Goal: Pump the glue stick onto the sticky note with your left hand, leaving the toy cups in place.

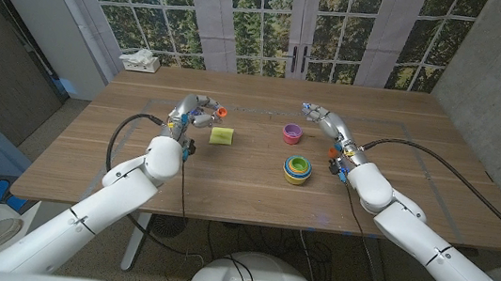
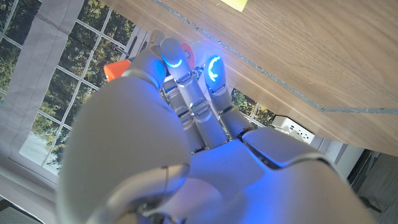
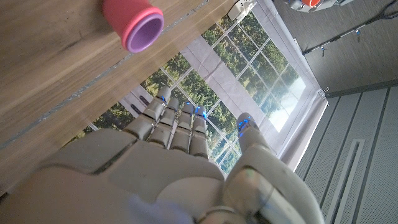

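Observation:
My left hand [image 1: 193,111] is raised just left of the yellow-green sticky note [image 1: 222,135] and grips the glue stick [image 1: 217,113], whose orange end points up. In the left wrist view the orange end [image 2: 117,68] peeks past my curled fingers [image 2: 177,68], and a corner of the sticky note [image 2: 235,4] shows on the wood. A pink toy cup [image 1: 291,134] stands mid-table, with a stack of coloured toy cups [image 1: 297,169] nearer me. My right hand [image 1: 322,118] hovers beside the pink cup [image 3: 134,18], fingers [image 3: 174,121] extended and holding nothing.
A white tissue box [image 1: 139,60] sits at the table's far left corner. Black cables [image 1: 118,140] trail from both wrists over the wooden table [image 1: 245,192]. Windows stand behind the far edge.

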You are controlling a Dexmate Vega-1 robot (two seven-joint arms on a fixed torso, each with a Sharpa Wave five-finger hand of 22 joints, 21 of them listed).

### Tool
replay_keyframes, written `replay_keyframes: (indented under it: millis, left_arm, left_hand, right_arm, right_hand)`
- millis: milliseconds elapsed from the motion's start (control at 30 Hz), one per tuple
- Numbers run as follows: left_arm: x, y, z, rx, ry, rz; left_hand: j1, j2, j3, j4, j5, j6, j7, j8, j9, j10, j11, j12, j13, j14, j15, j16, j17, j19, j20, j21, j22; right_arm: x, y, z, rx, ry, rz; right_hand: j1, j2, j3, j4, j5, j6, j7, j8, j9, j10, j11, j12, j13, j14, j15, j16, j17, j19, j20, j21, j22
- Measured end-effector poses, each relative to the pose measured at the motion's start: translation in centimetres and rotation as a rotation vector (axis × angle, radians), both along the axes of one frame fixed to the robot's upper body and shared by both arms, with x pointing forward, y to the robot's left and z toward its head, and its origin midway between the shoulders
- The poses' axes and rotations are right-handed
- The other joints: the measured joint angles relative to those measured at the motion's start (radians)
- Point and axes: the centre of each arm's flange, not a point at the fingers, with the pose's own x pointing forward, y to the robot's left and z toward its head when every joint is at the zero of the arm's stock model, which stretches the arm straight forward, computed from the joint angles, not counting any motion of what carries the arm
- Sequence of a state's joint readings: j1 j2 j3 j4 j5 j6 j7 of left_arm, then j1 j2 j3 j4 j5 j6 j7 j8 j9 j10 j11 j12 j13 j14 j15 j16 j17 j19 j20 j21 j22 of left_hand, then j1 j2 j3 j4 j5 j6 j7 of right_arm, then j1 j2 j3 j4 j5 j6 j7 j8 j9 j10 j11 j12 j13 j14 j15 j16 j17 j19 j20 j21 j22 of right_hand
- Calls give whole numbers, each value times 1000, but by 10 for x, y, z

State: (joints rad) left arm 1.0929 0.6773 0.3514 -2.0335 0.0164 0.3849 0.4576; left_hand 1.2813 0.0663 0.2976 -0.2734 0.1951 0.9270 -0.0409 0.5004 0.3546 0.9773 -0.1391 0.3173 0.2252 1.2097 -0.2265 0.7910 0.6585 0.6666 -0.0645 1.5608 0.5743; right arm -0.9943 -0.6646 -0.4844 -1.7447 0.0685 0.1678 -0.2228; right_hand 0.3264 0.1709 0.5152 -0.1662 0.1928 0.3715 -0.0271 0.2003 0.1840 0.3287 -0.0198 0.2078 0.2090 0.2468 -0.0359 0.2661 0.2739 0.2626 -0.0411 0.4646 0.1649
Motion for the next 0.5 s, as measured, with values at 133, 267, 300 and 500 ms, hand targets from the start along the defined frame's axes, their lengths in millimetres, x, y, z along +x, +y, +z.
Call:
replay_keyframes:
  millis: [133, 267, 300, 500]
  left_arm:
    - [2, 3, 1, -23, 17, -12]
    - [4, 7, 3, -46, 36, -26]
    - [4, 8, 5, -46, 32, -23]
    - [8, 14, 7, -91, 78, -53]
  left_hand:
    - [0, 0, 1, -1, 0, 0, 0, 0, 0, 0, 0, 0, 0, 3, -1, 0, 0, 0, 0, 0, 0]
    - [0, 0, 2, -2, 0, 0, 0, 0, 0, 0, 0, 0, 0, 6, -2, -9, 2, 0, 0, 0, -5]
    - [0, 0, 4, -4, 0, 0, 0, 0, 0, 0, 0, 0, 0, 6, -2, -9, 2, 0, 0, 0, -5]
    - [0, 0, 5, -5, -7, -4, 4, 0, 0, 5, 5, 0, 0, 9, -2, -17, 3, 0, 0, 0, -5]
  right_arm:
    - [1, 4, 1, -21, -5, -2]
    - [2, 7, 1, -45, -13, -6]
    - [2, 7, 1, -51, -15, -8]
    - [3, 15, 2, -96, -28, -13]
  right_hand:
    - [14, 14, 10, 2, 8, 4, -4, 0, 0, 5, -6, 0, 0, 0, 0, 0, 0, 0, 0, -8, 0]
    - [35, 11, 18, 2, 8, 11, -11, 0, 0, 7, -15, 0, 0, -4, -4, 0, 0, 0, 0, -13, 0]
    - [35, 11, 18, 2, 8, 11, -11, 0, 0, 7, -15, 0, 0, -4, -4, 0, 0, 0, 0, -14, 0]
    - [40, 16, 21, 5, 8, 19, -19, 0, 0, 7, -15, 0, 0, -4, -4, 0, 3, 13, 1, -17, 0]
